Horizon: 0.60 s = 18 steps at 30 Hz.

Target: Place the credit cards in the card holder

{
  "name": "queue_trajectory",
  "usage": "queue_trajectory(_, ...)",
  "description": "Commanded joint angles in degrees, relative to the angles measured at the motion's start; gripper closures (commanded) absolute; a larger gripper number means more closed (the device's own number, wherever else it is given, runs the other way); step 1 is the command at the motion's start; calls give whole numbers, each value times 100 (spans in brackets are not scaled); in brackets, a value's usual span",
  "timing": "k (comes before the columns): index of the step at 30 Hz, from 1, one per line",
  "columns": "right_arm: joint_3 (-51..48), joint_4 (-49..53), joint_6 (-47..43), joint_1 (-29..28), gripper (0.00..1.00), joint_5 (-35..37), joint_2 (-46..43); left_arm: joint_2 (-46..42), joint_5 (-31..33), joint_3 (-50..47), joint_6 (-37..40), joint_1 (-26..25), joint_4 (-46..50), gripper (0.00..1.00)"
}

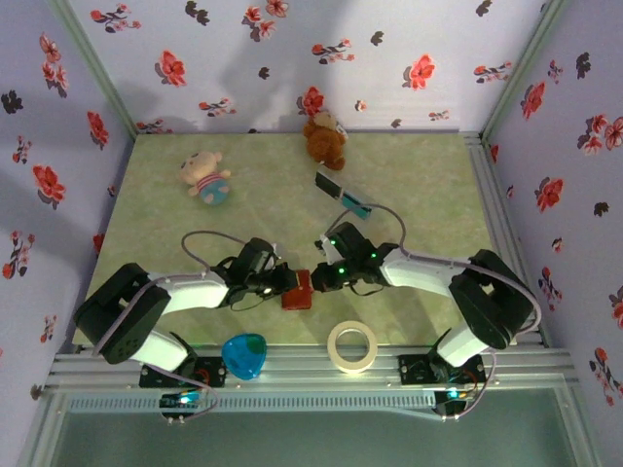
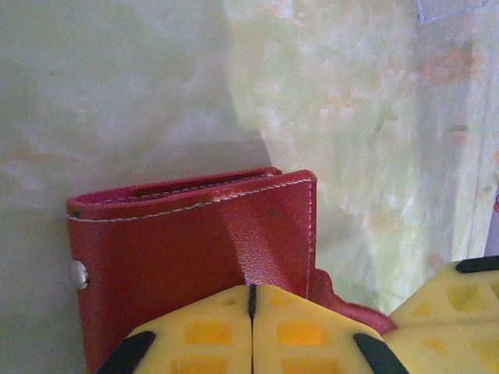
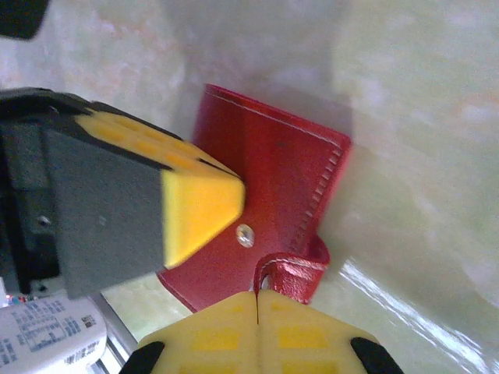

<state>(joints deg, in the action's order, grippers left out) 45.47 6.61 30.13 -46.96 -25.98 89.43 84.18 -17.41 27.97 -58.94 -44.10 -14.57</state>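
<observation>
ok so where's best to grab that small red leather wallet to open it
The snap tab, a loose strap curling off the edge of the small red leather wallet: it stands off the table, so fingers close on it from the side, as the right gripper does. The flat cover gives only a puckered pinch from above, where the left gripper is shut.
</observation>
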Motion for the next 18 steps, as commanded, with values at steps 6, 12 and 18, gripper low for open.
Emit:
queue_trajectory(6, 556, 346, -236, -290, 100, -20, 536, -35, 267, -177, -191, -95, 384, 96)
queue_trajectory(12, 585, 409, -241, -292, 100, 49, 731, -152, 296, -289, -273, -99, 350, 99)
queue_trajectory(18, 633, 378, -212, -295, 100, -3, 817, -199, 335, -379, -318, -93, 253, 100)
